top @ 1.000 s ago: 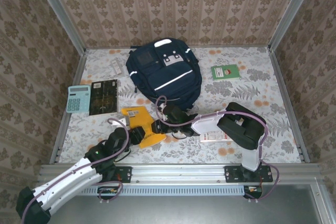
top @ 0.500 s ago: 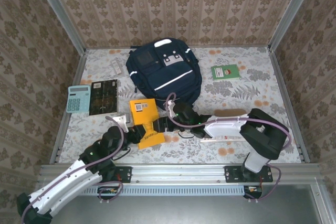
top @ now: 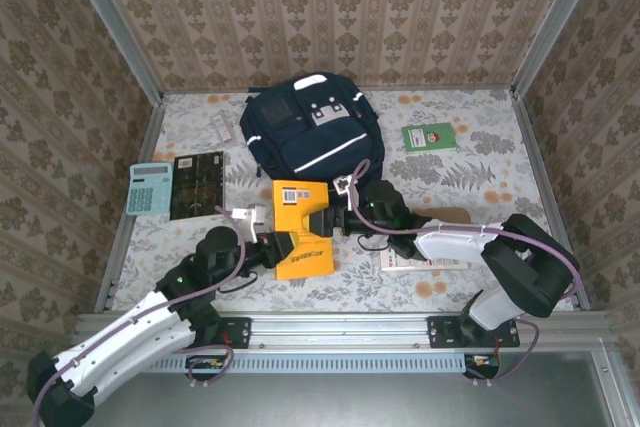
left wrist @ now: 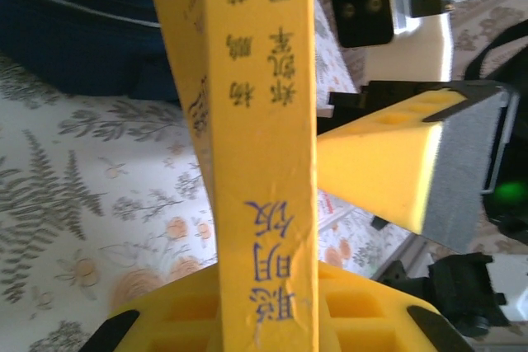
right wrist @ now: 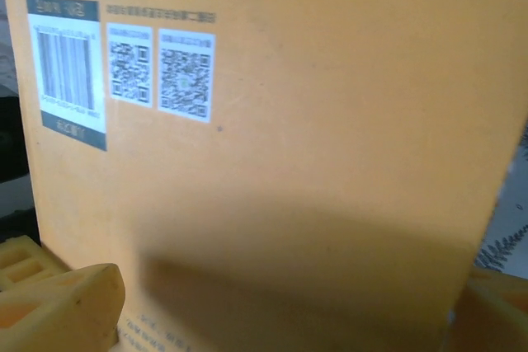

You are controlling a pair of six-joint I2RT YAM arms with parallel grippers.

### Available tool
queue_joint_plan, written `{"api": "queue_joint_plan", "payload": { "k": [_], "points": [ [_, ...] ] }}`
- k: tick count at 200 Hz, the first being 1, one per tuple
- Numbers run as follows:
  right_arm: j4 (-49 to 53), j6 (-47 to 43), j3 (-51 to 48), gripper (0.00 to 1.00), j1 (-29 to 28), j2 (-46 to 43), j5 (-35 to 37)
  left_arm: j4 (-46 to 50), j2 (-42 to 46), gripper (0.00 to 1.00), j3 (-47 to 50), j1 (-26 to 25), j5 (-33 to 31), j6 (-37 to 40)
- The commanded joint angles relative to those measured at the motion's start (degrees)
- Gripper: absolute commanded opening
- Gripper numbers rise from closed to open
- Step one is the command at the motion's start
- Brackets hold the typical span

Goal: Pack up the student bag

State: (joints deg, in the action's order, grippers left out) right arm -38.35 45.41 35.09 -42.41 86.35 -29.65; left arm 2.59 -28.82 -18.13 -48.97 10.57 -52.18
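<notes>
From above, the bag (top: 312, 137) lies flat at the back middle of the table (top: 500, 177), front side up, its white stripe running across it. Just in front of it a yellow book (top: 300, 222) is held off the table, label side up. Its far edge overlaps the bag's near edge in this view, and I cannot tell whether they touch. The left gripper (top: 272, 247) is clamped narrowly on the book's near left part. The right gripper (top: 340, 215) sits just beside the book's right edge. A calculator (top: 150, 188) and a black pad (top: 197, 185) lie side by side at the left. A green booklet (top: 430, 137) lies to the right of the bag. A white book (top: 420, 259) lies under the right arm.

In the left wrist view, the book (left wrist: 256, 121) stands edge-on with its printed spine toward the lens. It rises from between the yellow fingers of the left gripper (left wrist: 264, 315), which pinch it from both sides. To the right, one yellow, grey-padded finger (left wrist: 388, 171) of the right gripper reaches toward the book. The bag (left wrist: 82, 30) shows as dark blue fabric at the upper left, behind the book.

In the right wrist view, the book's cover (right wrist: 289, 162) faces the lens, with a barcode label (right wrist: 68, 72) and two QR codes (right wrist: 161, 72) at the upper left. The right gripper (right wrist: 276, 311) stands wide, one yellow fingertip (right wrist: 58, 302) low at the left edge and the other at the far right, with nothing pinched between them.
</notes>
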Motion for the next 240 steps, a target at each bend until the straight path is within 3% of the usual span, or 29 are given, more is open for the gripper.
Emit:
{"api": "queue_joint_plan", "payload": {
  "k": [1,24,47,77,130,170,210,224,240],
  "points": [
    [-8.36,2.75,-0.92,0.93,0.74,0.03,-5.71,-9.75,-0.58,0.0,-4.12,0.7,4.88,1.29],
    [-16.52,6.95,-2.17,0.92,1.35,1.92,-9.03,-11.29,-2.23,0.0,-5.19,1.32,6.43,1.08],
    [-22.8,10.51,-2.75,0.83,1.63,3.58,-12.12,-13.19,-3.59,0.0,-5.39,2.52,7.89,0.27],
    [-22.77,10.92,-3.49,0.92,1.88,4.61,-11.16,-15.26,-4.19,0.0,-5.56,4.33,9.99,-0.99],
    [-27.34,13.75,-3.97,0.92,2.03,6.58,-13.27,-14.67,-3.53,0.0,-6.32,6.2,11.35,-0.49],
    [-30.89,16.1,-5.32,0.76,2.59,6.17,-14.38,-11.06,-2.83,0.0,-5.91,9.89,12.22,-0.13],
    [-27.92,13.56,-8.41,0.65,3.06,0.08,-14.12,-11.47,-1.48,0.0,-2.76,15.08,14.82,-1.68],
    [-26.55,12.8,-8.72,0.56,3.04,-1.53,-14.12,-12.77,-2.09,0.0,-2.11,15.74,15.72,-2.12],
    [-25.72,12.6,-8.5,0.55,2.89,-2.55,-14.2,-13.94,-2.98,0.0,-1.83,15.84,16.39,-2.38]
  ]
}}
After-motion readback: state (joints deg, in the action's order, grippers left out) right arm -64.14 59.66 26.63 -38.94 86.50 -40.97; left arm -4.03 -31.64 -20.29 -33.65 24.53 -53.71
